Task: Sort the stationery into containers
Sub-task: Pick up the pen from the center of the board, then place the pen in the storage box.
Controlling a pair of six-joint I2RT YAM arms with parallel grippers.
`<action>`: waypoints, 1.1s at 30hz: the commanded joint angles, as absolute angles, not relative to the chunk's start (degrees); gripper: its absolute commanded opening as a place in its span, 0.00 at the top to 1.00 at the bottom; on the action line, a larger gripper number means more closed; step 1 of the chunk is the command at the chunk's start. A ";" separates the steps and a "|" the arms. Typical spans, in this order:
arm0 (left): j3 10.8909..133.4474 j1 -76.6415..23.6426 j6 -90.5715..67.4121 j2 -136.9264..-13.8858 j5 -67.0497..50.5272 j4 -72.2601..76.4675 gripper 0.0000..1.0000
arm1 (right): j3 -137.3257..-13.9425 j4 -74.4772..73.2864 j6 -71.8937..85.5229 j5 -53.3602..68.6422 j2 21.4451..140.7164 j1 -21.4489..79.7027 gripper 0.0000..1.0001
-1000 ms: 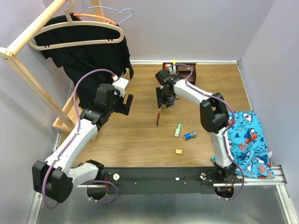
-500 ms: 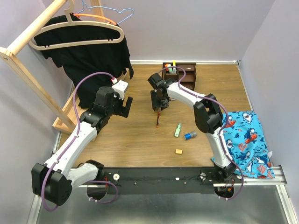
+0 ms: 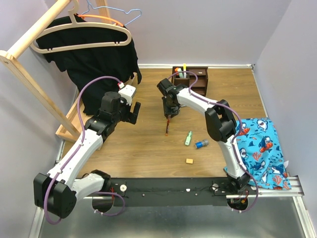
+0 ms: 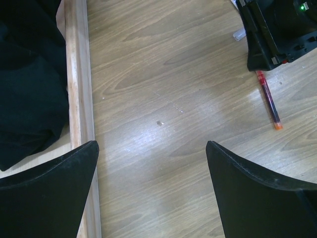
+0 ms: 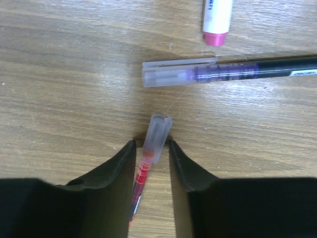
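**Red pen (image 5: 154, 136) lying between the right gripper's (image 5: 151, 146) fingers**

Your right gripper is straddling the red pen just behind its clear cap, with its fingers narrowly spread. The pen is lying flat on the surface (image 5: 59, 74), and a sliver of gap is showing on one side. A purple pen (image 5: 233, 72) is lying crosswise just beyond it. Your left gripper (image 4: 151, 188) is hovering with its fingers spread wide, holding nothing, beside a wooden rail (image 4: 79, 74). The organizer (image 3: 190, 79) is standing well apart at the far edge.
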State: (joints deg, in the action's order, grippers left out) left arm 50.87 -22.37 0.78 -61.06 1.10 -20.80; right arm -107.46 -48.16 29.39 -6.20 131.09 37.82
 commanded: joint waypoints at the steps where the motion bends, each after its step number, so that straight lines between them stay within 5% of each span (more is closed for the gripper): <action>1: 52.29 -22.68 0.26 -61.61 1.76 -20.04 0.01 | -105.29 -48.34 29.62 -5.02 136.67 38.32 0.74; 3: 52.47 -22.59 0.53 -61.87 1.84 -20.21 0.01 | -106.16 -47.90 29.18 -3.09 136.58 38.15 0.99; 14: 57.39 -19.25 3.60 -64.42 -4.12 -20.92 0.01 | -113.49 -35.45 17.50 -1.24 116.94 37.09 0.99; 21: 59.94 -18.72 4.39 -67.76 -8.52 -20.30 0.01 | -79.60 22.75 -3.75 -2.63 95.21 36.21 0.99; 27: 60.47 -18.81 6.24 -69.78 -10.19 -17.58 0.01 | -72.77 45.76 -14.23 -7.46 96.76 34.02 0.99; 33: 63.80 -19.25 6.42 -73.21 -10.19 -17.49 0.01 | -75.94 50.18 -15.47 -9.67 102.13 30.15 0.99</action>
